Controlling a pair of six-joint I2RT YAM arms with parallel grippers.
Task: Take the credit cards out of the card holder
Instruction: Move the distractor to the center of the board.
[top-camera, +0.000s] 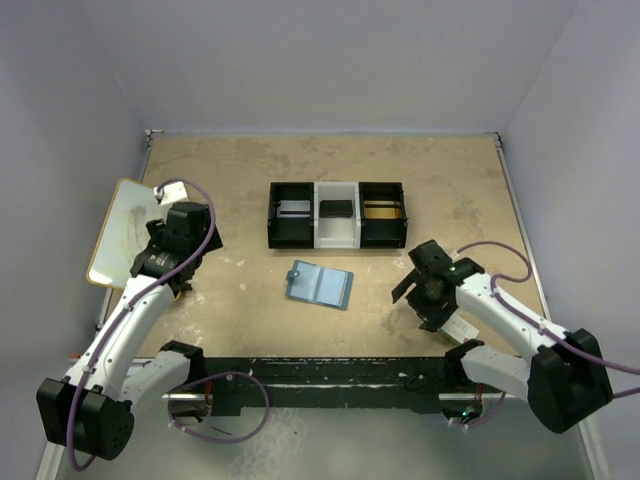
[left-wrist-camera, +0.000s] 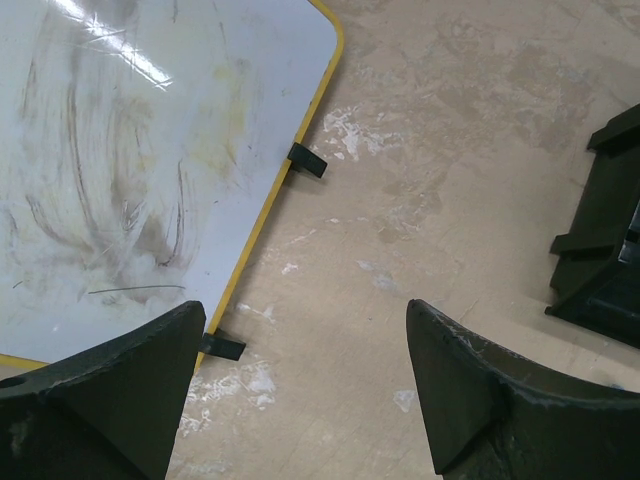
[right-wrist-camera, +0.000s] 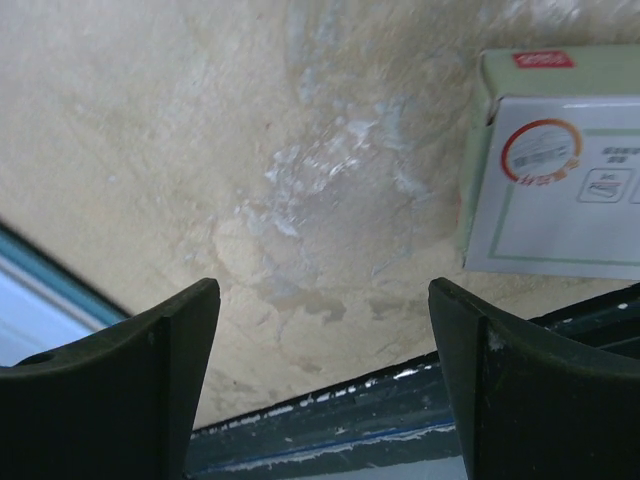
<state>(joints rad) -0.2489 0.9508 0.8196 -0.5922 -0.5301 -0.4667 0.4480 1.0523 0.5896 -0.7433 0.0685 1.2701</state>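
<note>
Wallet (top-camera: 320, 285) lies open and flat on the surface, in neither set of jaws. Left gripper (left-wrist-camera: 300, 330): jaws spread wide with nothing between them, only bare surface below, hanging just beside the yellow-edged whiteboard (left-wrist-camera: 140, 160) at the left edge. Right gripper (right-wrist-camera: 325, 300): jaws also wide apart and empty, over bare surface close to the near edge, with a white box (right-wrist-camera: 550, 170) bearing red print just to one side and not touching them. Both grippers are well apart from the wallet, which sits between them near the middle of the surface, a little toward the near edge, its lighter blue pockets facing up; whether anything is in the pockets is too small to tell. Just beyond it, toward the far edge, stands a tray (top-camera: 272, 228) of three compartments: black, white, black. A pale card (top-camera: 293, 210) lies in the left compartment, a gold card (top-camera: 383, 210) in the right, and a dark object (top-camera: 336, 208) in the middle one
</note>
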